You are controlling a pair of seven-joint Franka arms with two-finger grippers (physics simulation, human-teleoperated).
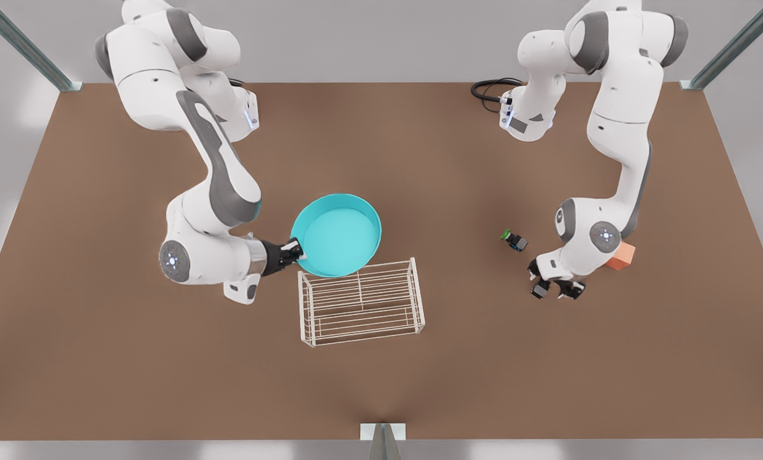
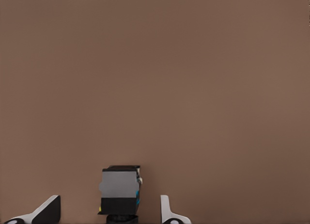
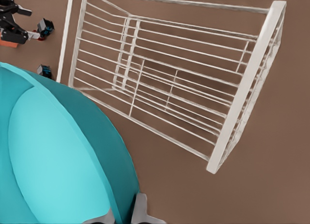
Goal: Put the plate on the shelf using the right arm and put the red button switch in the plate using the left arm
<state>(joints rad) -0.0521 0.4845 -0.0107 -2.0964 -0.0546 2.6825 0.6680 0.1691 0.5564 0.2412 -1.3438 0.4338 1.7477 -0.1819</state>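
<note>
My right gripper (image 1: pixel 295 249) is shut on the rim of the turquoise plate (image 1: pixel 336 233), which hangs tilted just behind the white wire shelf (image 1: pixel 361 311). The right wrist view has the plate (image 3: pixel 53 161) beside the shelf (image 3: pixel 169 83), with the gripper (image 3: pixel 121 216) pinching the rim. My left gripper (image 1: pixel 555 289) hangs open on the front view's right, low over a small dark grey switch (image 1: pixel 539 291). In the left wrist view that switch (image 2: pixel 120 192) sits between the spread fingers (image 2: pixel 46 212), untouched; its cap is hidden.
A green-capped switch (image 1: pixel 514 240) lies just behind the left gripper. An orange cube (image 1: pixel 620 255) sits partly behind the left arm. A black cable (image 1: pixel 493 89) lies at the table's back edge. Bare brown table (image 1: pixel 164 370) surrounds the shelf.
</note>
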